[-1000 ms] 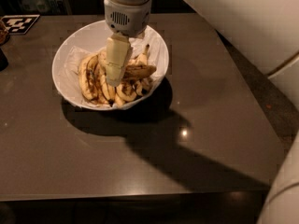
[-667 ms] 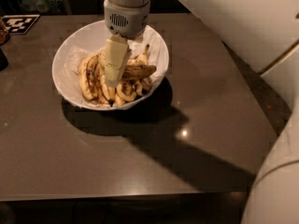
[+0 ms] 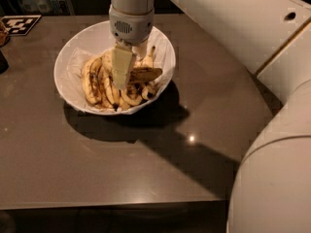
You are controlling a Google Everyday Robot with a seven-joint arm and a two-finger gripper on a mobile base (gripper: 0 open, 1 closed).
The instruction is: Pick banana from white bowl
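The white bowl [image 3: 73,57] stands on the dark table at the upper left, lined with crumpled white paper and holding several yellow, brown-speckled bananas. My gripper [image 3: 124,79] reaches straight down from above into the middle of the bowl, among the fruit. The banana [image 3: 146,74], brown-streaked with a stem pointing up to the right, lies right against the gripper's right side, and its left end is hidden behind the gripper. The shorter dark-streaked bananas [image 3: 95,84] are bunched to the gripper's left and below it.
The dark brown table [image 3: 146,169] stretches toward the near edge. A black-and-white marker tag [image 3: 18,23] lies at the far left corner, with a dark object [image 3: 2,62] at the left edge. My white arm [image 3: 272,81] fills the right side.
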